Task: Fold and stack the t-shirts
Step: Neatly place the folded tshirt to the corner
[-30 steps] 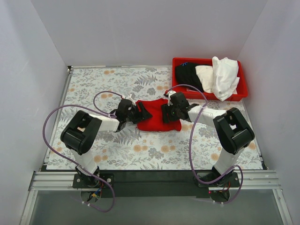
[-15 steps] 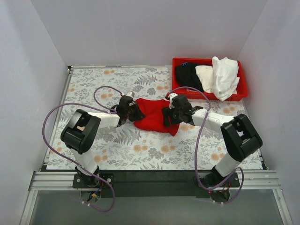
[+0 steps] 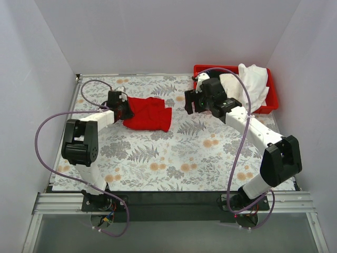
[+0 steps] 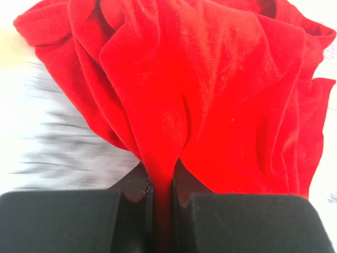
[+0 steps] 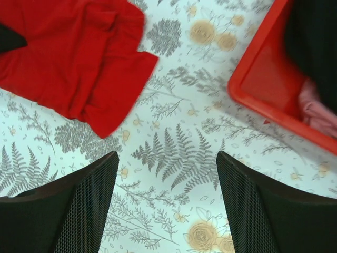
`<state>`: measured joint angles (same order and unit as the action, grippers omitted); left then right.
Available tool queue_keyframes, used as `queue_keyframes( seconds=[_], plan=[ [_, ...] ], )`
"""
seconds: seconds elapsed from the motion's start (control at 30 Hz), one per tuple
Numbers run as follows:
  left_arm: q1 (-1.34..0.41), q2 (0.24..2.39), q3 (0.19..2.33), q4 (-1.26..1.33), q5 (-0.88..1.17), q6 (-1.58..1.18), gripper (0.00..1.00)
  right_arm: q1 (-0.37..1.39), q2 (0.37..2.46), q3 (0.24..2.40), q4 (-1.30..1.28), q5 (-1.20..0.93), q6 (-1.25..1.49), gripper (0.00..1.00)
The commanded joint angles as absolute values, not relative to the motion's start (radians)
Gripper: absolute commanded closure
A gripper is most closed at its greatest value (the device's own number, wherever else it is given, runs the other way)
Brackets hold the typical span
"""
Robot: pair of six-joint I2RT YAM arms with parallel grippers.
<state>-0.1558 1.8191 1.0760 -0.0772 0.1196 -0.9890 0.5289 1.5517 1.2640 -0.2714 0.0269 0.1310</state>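
A tablecloth (image 3: 174, 163) printed with grey ferns and pale orange blossoms covers the tabletop. Plain white panels close it in on three sides: a back wall (image 3: 168, 37), a left wall (image 3: 26, 105) and a right wall (image 3: 316, 105). Along the near edge a black strip (image 3: 174, 197) sits on an aluminium rail (image 3: 58, 203). The light is soft and even, and shadows are faint.
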Motion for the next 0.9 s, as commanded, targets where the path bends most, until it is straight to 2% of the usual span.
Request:
queue_keyframes(
  seconds=[0.0, 0.4, 0.67, 0.87],
  plan=[
    [-0.050, 1.790, 1.130, -0.141, 0.135, -0.821, 1.00, 0.493, 1.523, 1.341, -0.290, 0.009, 0.087, 0.31],
    [0.170, 1.934, 1.342, -0.206, 0.233, -0.558, 1.00, 0.436, 1.569, 1.477, -0.290, -0.150, 0.031, 0.31],
    [0.307, 1.959, 1.356, -0.155, 0.294, -0.466, 1.00, 0.384, 1.563, 1.486, -0.278, -0.215, 0.021, 0.30],
    [0.342, 1.974, 1.396, -0.127, 0.311, -0.434, 1.00, 0.382, 1.581, 1.511, -0.272, -0.268, 0.021, 0.30]
  ],
)
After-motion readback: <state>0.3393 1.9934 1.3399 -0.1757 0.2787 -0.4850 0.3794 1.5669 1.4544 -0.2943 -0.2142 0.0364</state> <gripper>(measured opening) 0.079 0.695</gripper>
